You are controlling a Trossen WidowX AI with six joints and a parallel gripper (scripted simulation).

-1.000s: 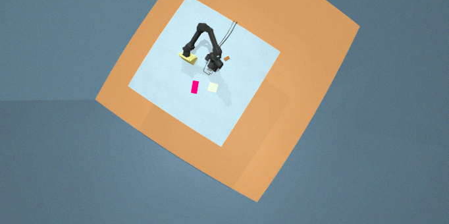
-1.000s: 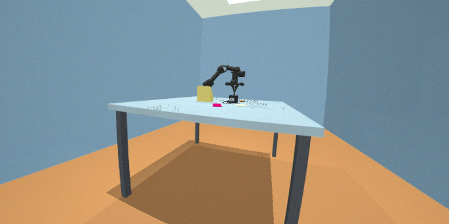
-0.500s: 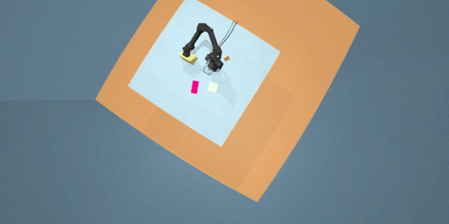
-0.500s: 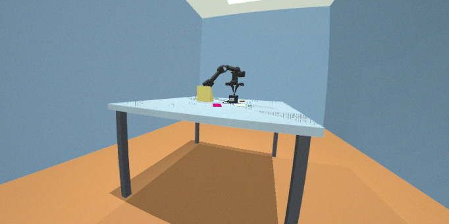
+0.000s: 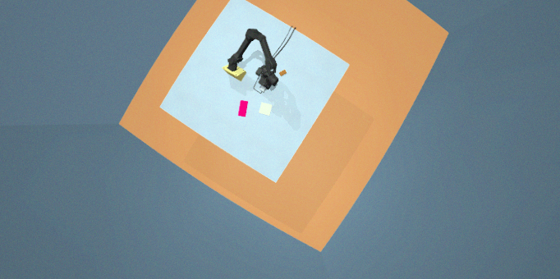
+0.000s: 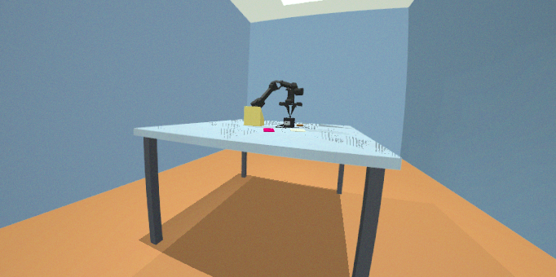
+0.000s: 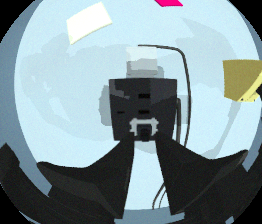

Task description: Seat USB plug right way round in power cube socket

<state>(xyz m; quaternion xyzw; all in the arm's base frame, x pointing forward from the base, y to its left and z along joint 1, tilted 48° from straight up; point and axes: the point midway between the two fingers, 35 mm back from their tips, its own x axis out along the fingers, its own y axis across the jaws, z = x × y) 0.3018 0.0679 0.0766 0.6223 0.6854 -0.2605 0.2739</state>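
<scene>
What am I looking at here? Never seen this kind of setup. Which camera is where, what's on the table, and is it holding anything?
One black robot arm is mounted on a yellow block on a pale blue table. The first view looks straight down, the second looks from across the room, and the third comes from a camera on the arm's wrist, looking along its tool. Under the tool sits the black power cube, with a pale USB plug in its top. A pink card, a whitish card and a small orange block also lie on the table. The tool's fingers stand slightly apart and grip nothing.
</scene>
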